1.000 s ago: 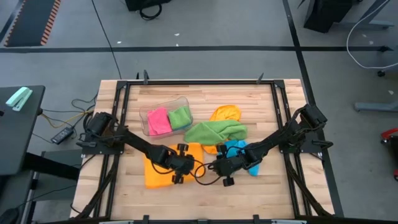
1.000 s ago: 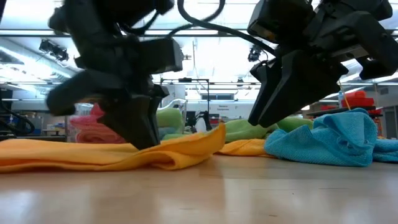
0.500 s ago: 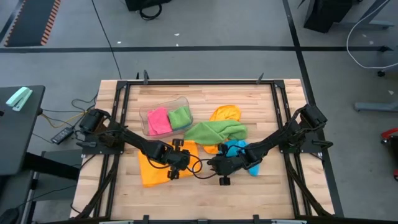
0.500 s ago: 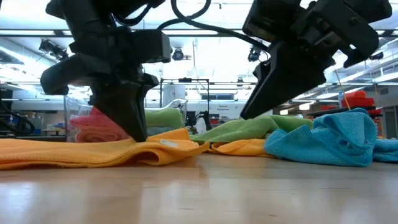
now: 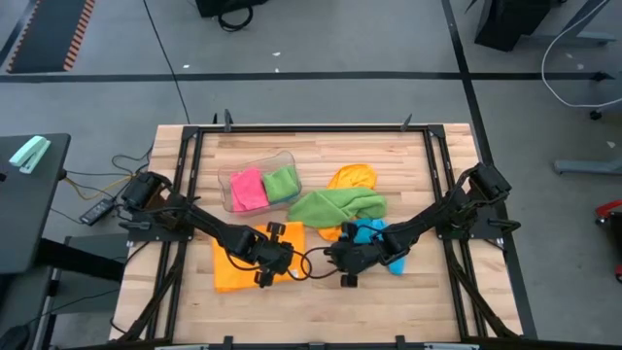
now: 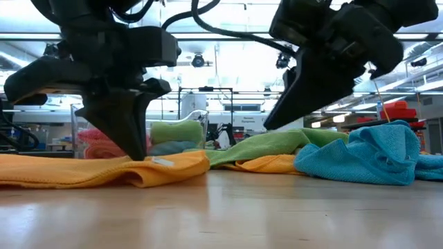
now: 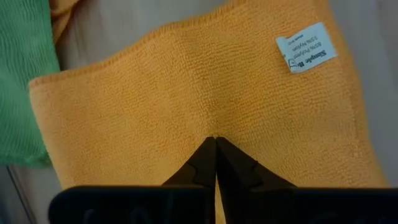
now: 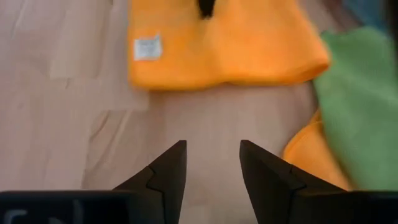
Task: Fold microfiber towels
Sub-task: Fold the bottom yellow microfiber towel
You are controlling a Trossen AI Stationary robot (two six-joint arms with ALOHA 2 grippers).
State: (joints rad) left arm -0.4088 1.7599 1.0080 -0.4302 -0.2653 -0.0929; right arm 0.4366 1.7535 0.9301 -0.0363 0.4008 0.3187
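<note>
Wood table (image 5: pixel 321 301) w/ orange (image 5: pixel 238 267), green (image 5: pixel 335 206), blue towels (image 5: pixel 374 233), clear tub (image 5: pixel 255 160).

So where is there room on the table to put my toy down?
Bare wood runs along the table's near edge, in front of the flat orange towel and both grippers. The far right corner past the loose orange towel is bare too. The middle is crowded: tub, green towel, blue towel.
</note>
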